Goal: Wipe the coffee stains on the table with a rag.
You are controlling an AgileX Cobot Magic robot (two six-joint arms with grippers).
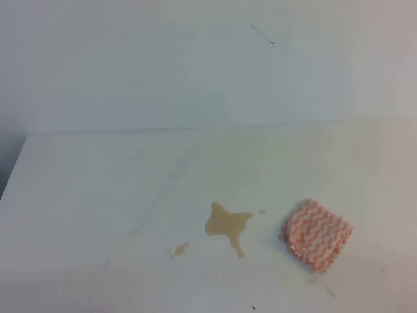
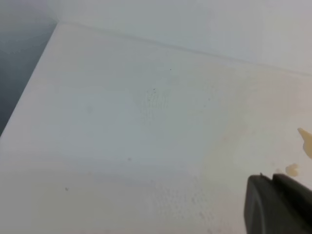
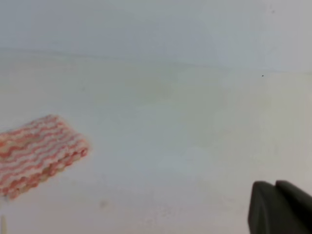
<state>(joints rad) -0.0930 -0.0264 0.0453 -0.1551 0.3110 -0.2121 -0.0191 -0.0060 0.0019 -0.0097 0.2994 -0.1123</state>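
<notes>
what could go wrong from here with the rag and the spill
The rag lies flat and folded on the table, so a pinch may catch only its top layer and unfold it. The big coffee stain has a drip tail and small specks to its left; one pass could miss them or smear the liquid wider.

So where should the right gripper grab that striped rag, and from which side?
Best come straight down from above on the rag: it lies flat and folded on the table, so no edge stands up. Pinch the thick middle or the folded edge farthest from the coffee stain.
</notes>
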